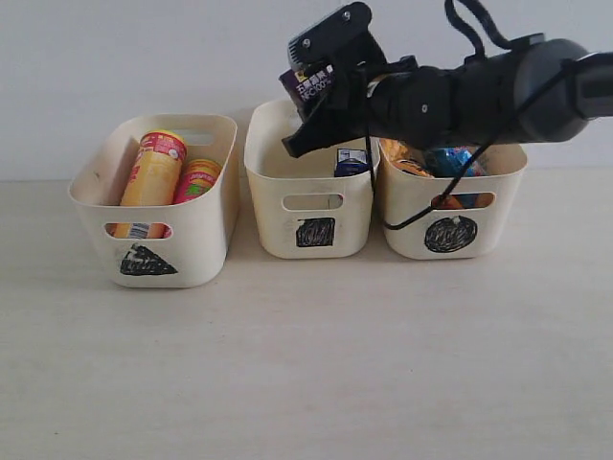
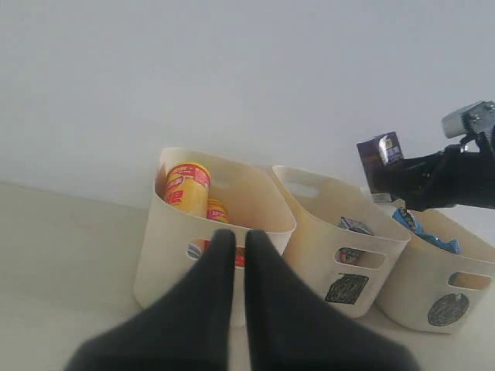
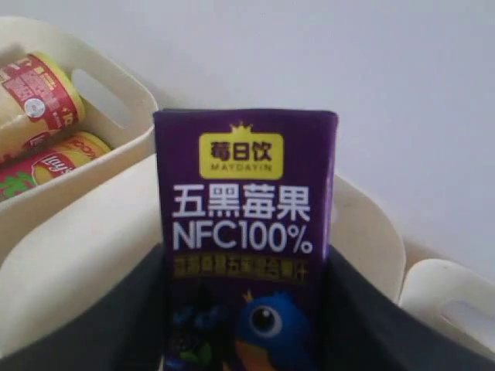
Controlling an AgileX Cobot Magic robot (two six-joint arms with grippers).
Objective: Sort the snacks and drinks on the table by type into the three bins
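My right gripper (image 1: pixel 314 101) is shut on a dark purple drink carton (image 1: pixel 306 84) and holds it upright above the middle bin (image 1: pixel 308 206), the one marked with a square. In the right wrist view the carton (image 3: pixel 247 232) fills the gap between the fingers (image 3: pixel 363 325). A second carton with a blue top (image 1: pixel 351 161) stands inside that bin. The triangle bin (image 1: pixel 206 240) holds the yellow tube (image 1: pixel 153 172) and the pink tube (image 1: pixel 198 179). The circle bin (image 1: pixel 498 216) holds the orange bag (image 1: pixel 407 161) and the blue packet (image 1: pixel 452 158). My left gripper (image 2: pixel 241 239) is shut and empty, high in front of the triangle bin (image 2: pixel 162 255).
The three bins stand in a row at the back of the pale table (image 1: pixel 306 364), close to a white wall. The right arm (image 1: pixel 498 91) reaches in from the right above the circle bin, with a black cable hanging over that bin's front.
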